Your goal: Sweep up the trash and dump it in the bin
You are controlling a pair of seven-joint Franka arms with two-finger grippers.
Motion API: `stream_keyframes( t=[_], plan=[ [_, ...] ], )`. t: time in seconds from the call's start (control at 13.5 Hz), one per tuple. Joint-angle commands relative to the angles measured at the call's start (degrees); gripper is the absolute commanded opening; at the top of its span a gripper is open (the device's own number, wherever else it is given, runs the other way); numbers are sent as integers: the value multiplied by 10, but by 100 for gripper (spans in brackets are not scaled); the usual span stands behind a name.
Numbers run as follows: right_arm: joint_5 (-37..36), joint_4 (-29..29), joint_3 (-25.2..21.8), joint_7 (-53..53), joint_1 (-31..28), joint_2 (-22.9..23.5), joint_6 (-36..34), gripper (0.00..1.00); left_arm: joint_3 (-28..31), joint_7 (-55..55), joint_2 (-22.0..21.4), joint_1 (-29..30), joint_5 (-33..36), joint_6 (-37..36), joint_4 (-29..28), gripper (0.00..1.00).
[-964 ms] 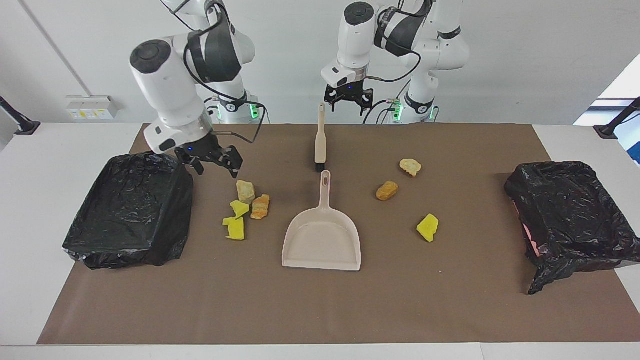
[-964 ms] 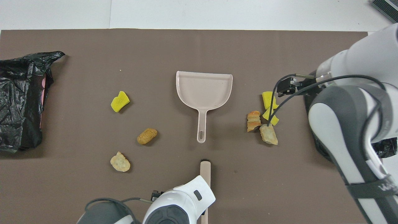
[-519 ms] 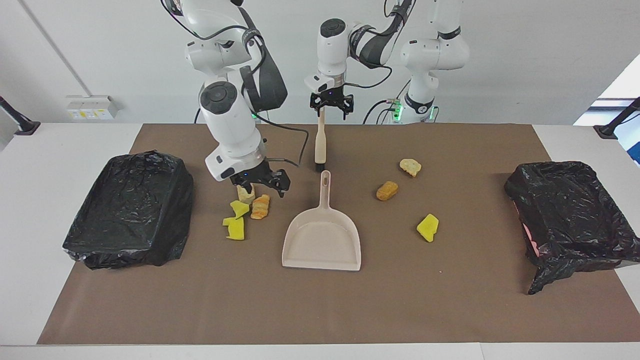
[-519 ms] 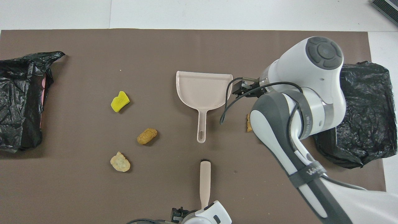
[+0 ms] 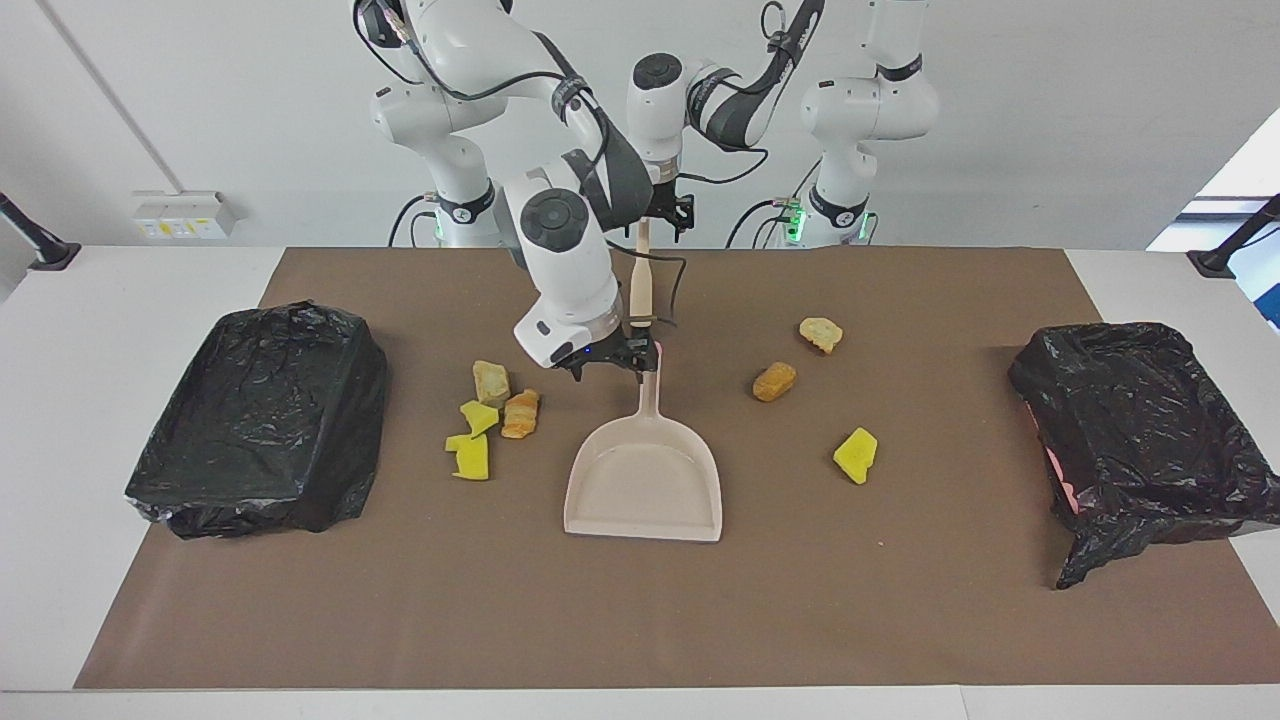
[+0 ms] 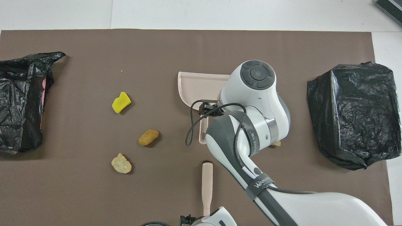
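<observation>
Right pincer [image 5: 612, 362] released, low over dustpan [image 5: 645, 470] handle, seemingly lining up grasp. Left pincer [image 5: 664, 212] released at brush [image 5: 640, 285] handle top, likely same aim. Trash [image 5: 492, 415] on worktop: cluster at dustpan's 9 o'clock in facing view, three scraps toward 2 o'clock. Overhead view: right arm hides that cluster, shows brush only partly

White table [image 5: 130, 290] with a brown mat [image 5: 620, 610] laid across most of its top; the mat stopped short of the table's edges. A plain white wall [image 5: 1050, 110] stood at the robots' end. A small socket plate [image 5: 180, 215] was fixed low on it, toward the right arm's end. Lighting was even and bright.
</observation>
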Motion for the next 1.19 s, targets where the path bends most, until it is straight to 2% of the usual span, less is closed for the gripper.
stream_keyframes(
  t=[0.0,0.22,0.3,0.44,0.59,0.67,0.74,0.82,0.89,0.96,1.04,1.11],
  plan=[
    [22,0,-2,31,22,26,28,100,-13,-28,22,-2,-10,31,-8,95],
    [48,-29,-1,42,29,19,40,100,-14,-25,23,0,-10,24,-8,83],
    [48,-35,-2,40,30,19,44,100,-14,-25,23,-1,-10,23,-8,76],
    [48,-38,-2,40,34,20,51,100,-14,-29,28,-4,-10,10,-9,53],
    [48,-39,-2,38,33,20,51,100,-14,-30,28,-5,-10,0,-9,40],
    [48,-39,-2,35,33,20,51,89,-14,-30,28,-4,-10,0,-9,34],
    [48,-39,-2,35,33,20,51,60,-14,-29,28,-1,-10,0,-9,29],
    [48,-39,-2,35,33,20,51,36,-14,-29,29,3,-10,-1,-9,20],
    [49,-40,-2,37,33,20,51,24,-13,-29,29,4,-10,-2,-8,7],
    [49,-40,-2,38,33,19,50,13,-12,-29,28,4,-10,-9,-7,0],
    [49,-40,-2,40,33,20,50,0,-11,-27,26,3,-10,-24,-3,0],
    [49,-39,-2,45,34,19,50,0,-5,-22,18,3,-10,-45,-1,0]
  ],
)
